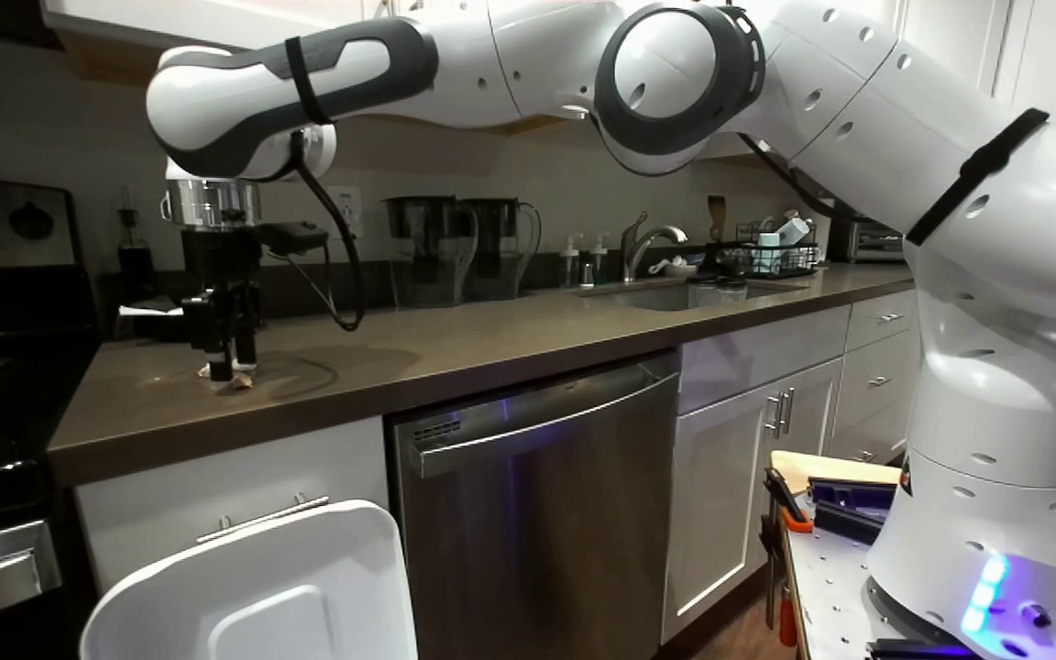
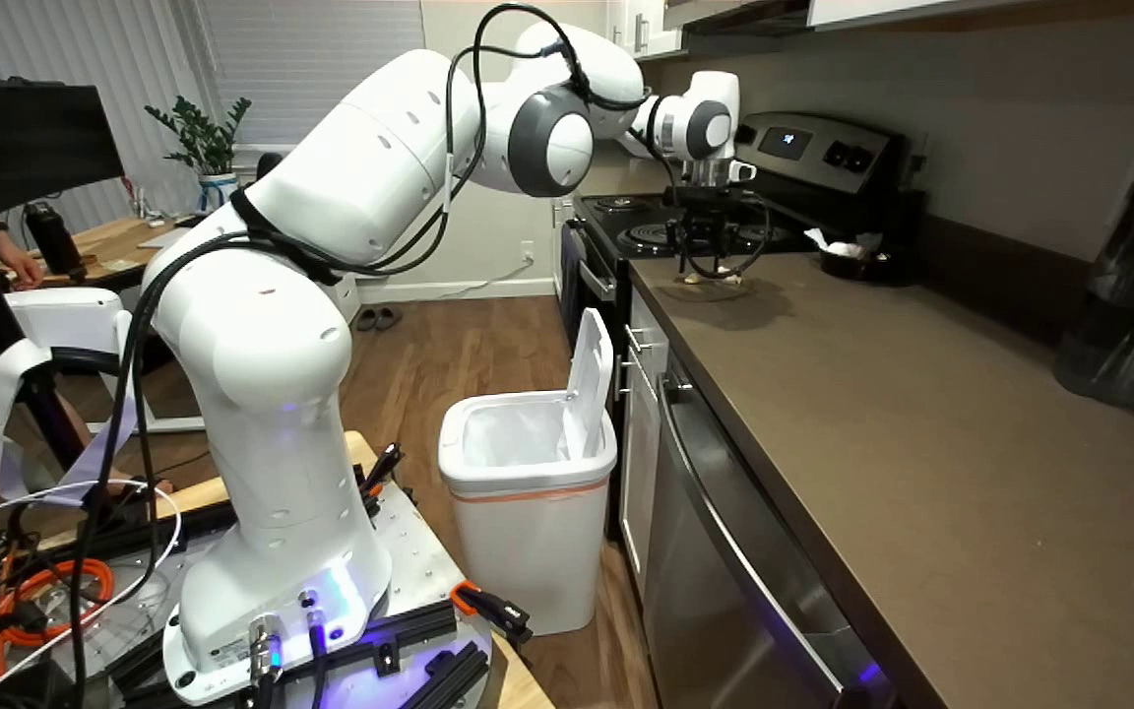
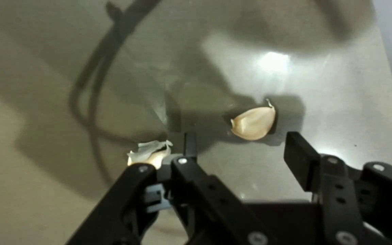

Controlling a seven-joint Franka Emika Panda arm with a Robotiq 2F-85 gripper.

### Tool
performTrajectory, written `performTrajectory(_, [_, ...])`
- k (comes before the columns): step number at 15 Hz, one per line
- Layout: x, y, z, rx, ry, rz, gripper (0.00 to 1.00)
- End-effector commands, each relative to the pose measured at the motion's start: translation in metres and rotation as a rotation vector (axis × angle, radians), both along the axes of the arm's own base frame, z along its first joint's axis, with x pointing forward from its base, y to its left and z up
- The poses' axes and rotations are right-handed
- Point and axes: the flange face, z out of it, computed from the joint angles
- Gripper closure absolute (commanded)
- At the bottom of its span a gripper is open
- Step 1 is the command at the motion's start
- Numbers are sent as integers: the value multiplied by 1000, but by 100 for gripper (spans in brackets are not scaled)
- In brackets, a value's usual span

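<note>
Garlic clove (image 3: 254, 123), on the counter (image 3: 342, 102) near its front corner by the stove (image 1: 15, 394): I judge it light, firm, slippery-skinned, best pinched across the plump middle; my gripper (image 3: 241, 148), fingers spread, holding nothing

No text is legible; the lit stove display (image 2: 786, 143) is too blurred.

The end effector (image 3: 243, 153) stood with its fingers (image 3: 301, 160) apart over the table (image 3: 29, 204), a garlic clove (image 3: 254, 123) lying beyond the gap; one finger partly hid a second clove (image 3: 156, 158) with loose, papery skin (image 3: 146, 148).
</note>
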Motion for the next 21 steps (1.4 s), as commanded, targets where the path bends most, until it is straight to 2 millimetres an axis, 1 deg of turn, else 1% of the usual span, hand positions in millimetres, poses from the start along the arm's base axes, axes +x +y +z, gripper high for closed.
performTrajectory(1, [-1,-7,1,-27,19,9,58])
performTrajectory(2, [-1,-8,1,-28,20,8,48])
performTrajectory(3, [-2,-8,1,-24,23,6,43])
performTrajectory(4, [-2,-8,1,-23,25,5,40])
performTrajectory(5, [-2,-9,-1,-22,27,5,60])
performTrajectory(6, [-2,-9,-1,-21,31,2,59])
performTrajectory(7, [-2,-9,-2,-22,33,2,46])
performTrajectory(8, [-3,-10,-2,-23,35,1,42])
performTrajectory(10, [-3,-10,-4,-21,37,-1,38])
performTrajectory(11, [-3,-11,-5,-19,40,-2,49])
performTrajectory(12, [-3,-11,-6,-17,42,-2,65])
performTrajectory(15, [-3,-12,-9,-14,46,-5,86])
performTrajectory(17, [-4,-12,-10,-8,50,-7,98])
performTrajectory(18, [-4,-12,-9,-6,51,-7,98])
performTrajectory(19, [-5,-11,-8,-3,53,-6,95])
performTrajectory(21, [-6,-10,0,7,60,-2,95])
